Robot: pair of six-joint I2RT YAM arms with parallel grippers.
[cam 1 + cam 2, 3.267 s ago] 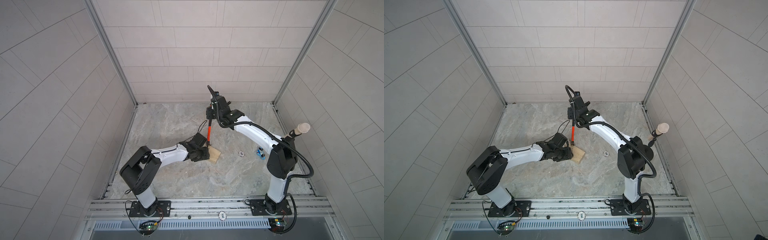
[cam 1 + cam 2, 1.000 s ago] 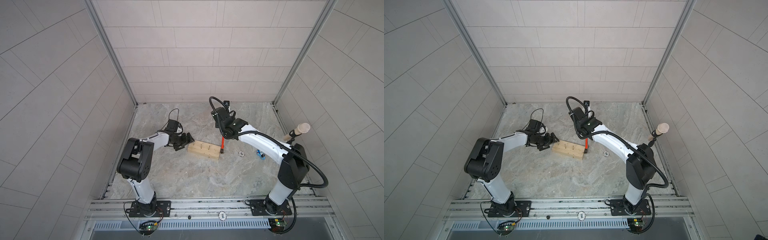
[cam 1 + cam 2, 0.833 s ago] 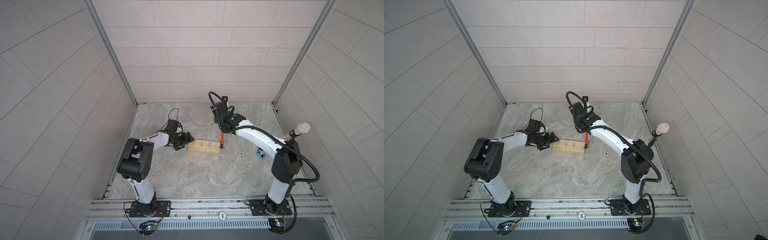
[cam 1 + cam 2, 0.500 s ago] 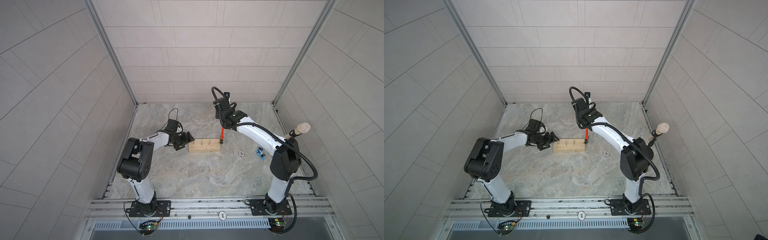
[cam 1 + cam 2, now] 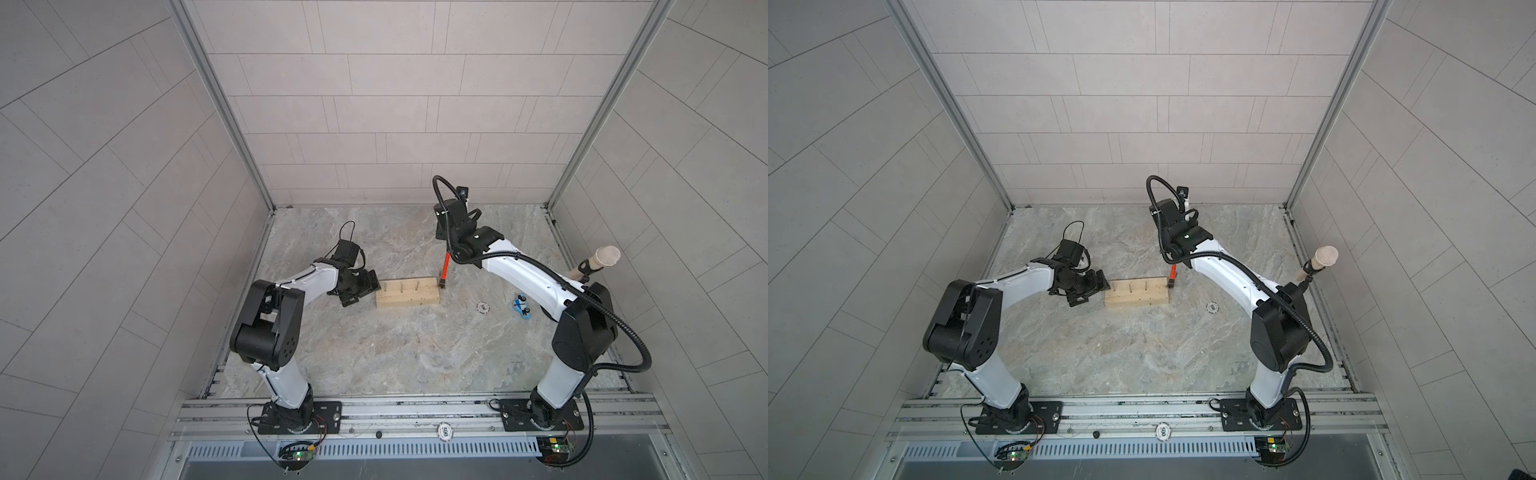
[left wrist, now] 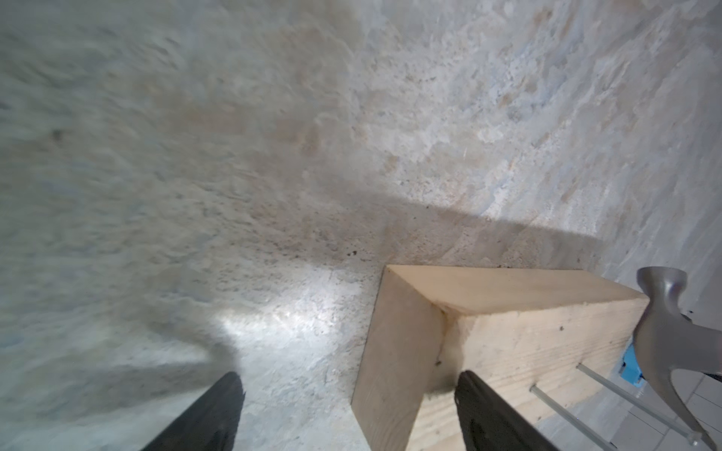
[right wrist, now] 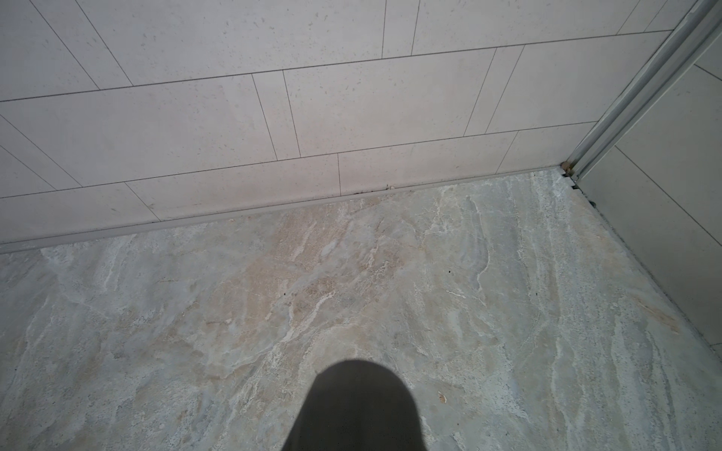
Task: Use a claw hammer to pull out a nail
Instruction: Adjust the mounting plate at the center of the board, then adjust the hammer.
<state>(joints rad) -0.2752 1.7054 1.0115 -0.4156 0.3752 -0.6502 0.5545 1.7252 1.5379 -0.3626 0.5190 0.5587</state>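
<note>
Since about three seconds ago the wooden block [image 5: 407, 296] has swung from a slant to lie square with the front rail [image 5: 415, 409], and the right arm has brought the claw hammer [image 5: 445, 268] up to the block's right end. Left arm has drawn back to the left.

Top views first: both show the hammer hanging nearly upright, head down and orange shaft up, with the right gripper [image 5: 450, 246] clamped on the handle end under the wrist. The head sits just beside the block's far right corner. Three nails [image 5: 401, 286] stand in a row out of the top face, none pulled yet. The left gripper [image 5: 362, 288] is spread wide, holding nothing, parked just beside the block's left end. My guess is it's there to pin the block so it doesn't lift or skate once the hammer levers. A poker chip [image 5: 482, 307] and a blue toy car [image 5: 521, 309] lie off to the right on the table [image 5: 374, 357], not involved.

Left wrist view: the two dark fingers [image 6: 213, 414] are well apart, one over bare table, one in front of the block's end corner. Can't tell if it's touching. The hammer's steel head shows past the far end, claw reaching toward the nearest nail's head, but whether it's hooked I can't tell.

Right wrist view: just table, tiled wall [image 7: 273, 97] and a dark rounded blob [image 7: 355, 406], likely the hammer's black handle end. No block or nails, so this camera looks away from the work.
</note>
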